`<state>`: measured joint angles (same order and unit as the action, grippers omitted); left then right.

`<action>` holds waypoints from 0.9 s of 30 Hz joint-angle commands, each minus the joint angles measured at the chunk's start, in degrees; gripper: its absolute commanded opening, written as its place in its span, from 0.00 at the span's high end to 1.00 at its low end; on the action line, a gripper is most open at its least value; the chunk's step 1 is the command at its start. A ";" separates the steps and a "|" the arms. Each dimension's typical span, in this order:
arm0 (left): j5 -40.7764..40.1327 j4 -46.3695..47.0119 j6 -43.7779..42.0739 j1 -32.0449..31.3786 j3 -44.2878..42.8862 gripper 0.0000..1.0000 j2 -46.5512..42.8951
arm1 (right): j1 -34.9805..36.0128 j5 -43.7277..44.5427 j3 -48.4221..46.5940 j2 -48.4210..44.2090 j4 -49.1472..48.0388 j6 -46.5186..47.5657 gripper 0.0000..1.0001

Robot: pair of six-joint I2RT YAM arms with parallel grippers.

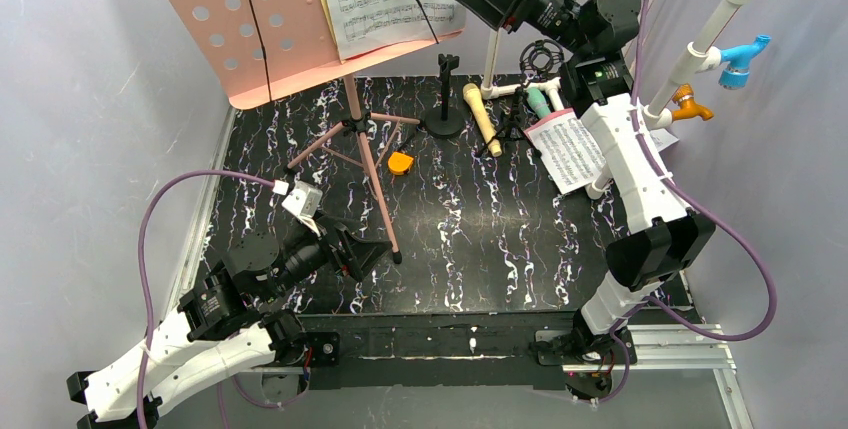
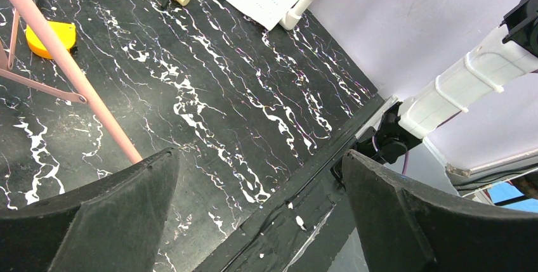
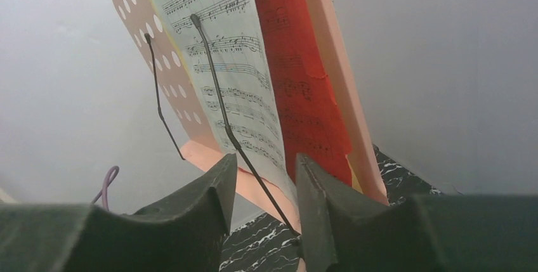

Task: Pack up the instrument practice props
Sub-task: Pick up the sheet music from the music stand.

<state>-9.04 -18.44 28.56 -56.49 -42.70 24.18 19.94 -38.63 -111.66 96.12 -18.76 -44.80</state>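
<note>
music sheets [image 3: 235, 75] are the prize here, but let's start near the arm bases. left gripper [image 2: 259, 158] hangs low over the marbled table [image 1: 480, 239], jaws spread as wide as they go, nothing between them. just beyond it, a pink tripod leg [image 2: 70, 72] plants its foot on the table. thin tubing, so light and stiff, i'd say, but tippy with that big board overhead.

mid-table now: an orange object [image 1: 400, 163], then the beige microphone [image 1: 482, 117] lying flat and the teal microphone [image 1: 538, 101] beside it, with a loose sheet [image 1: 570, 149] near the right arm. those mics look like hard, round, light plastic. likely to roll, so pinch across the barrel's middle.

far end, the action. the pink perforated board [image 1: 230, 19] stands high on its tripod, with the white sheet and a red sheet [image 3: 292, 82] propped on it behind a thin wire retainer [image 3: 216, 94]. right gripper [image 3: 266, 183] is up at the sheets' lower right edge, jaws partway in, with a slim gap between them. the wire and the paper's edge line up with that gap, but i can't tell if anything is pinched. paper is floppy, slick and easily creased, so my call is to take a free corner and slide it out from under the wire, not tug.
</note>
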 commanded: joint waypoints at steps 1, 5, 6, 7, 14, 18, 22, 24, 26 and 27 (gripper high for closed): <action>-0.98 0.11 -0.26 -0.31 0.42 0.00 -0.50 | 0.27 -0.64 -0.22 -1.28 -4.06 0.05 0.55; -0.94 0.33 -0.26 -0.30 0.34 0.00 -0.22 | 0.26 -0.74 -0.86 -1.06 -4.09 0.55 0.64; -0.90 0.33 -0.26 -0.29 0.26 0.00 -0.19 | 0.27 -0.70 -1.03 -0.86 -4.04 0.69 0.66; -0.82 0.33 -0.26 -0.29 0.25 0.00 -0.09 | 0.27 -0.67 -1.21 -0.66 -4.00 0.94 0.67; -0.98 -0.27 -0.42 -0.35 -0.18 0.00 -0.26 | 0.57 -1.18 -3.44 0.84 -3.30 3.79 0.70; -1.16 -0.28 -0.47 -0.34 -0.28 0.00 -0.41 | 1.33 -1.55 -4.11 1.39 -3.21 5.03 0.66; -1.07 -0.45 -0.52 -0.30 -0.45 0.00 -0.22 | 2.44 -1.73 -5.49 1.72 -2.27 7.41 0.65; -1.07 -0.51 -0.51 -0.25 -0.56 0.00 -0.19 | 2.83 -1.55 -6.39 2.08 -1.51 8.58 0.65; -1.07 -0.76 -0.52 -0.30 -0.78 0.00 -0.29 | 2.98 -1.29 -7.07 2.35 -1.01 9.36 0.65; -1.07 -0.87 -0.52 -0.29 -0.81 0.00 -0.41 | 2.99 -1.14 -7.27 2.45 -0.74 9.68 0.66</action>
<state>-9.04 -18.46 28.56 -56.49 -42.70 24.18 22.41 -39.88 -114.93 98.00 -18.92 -38.13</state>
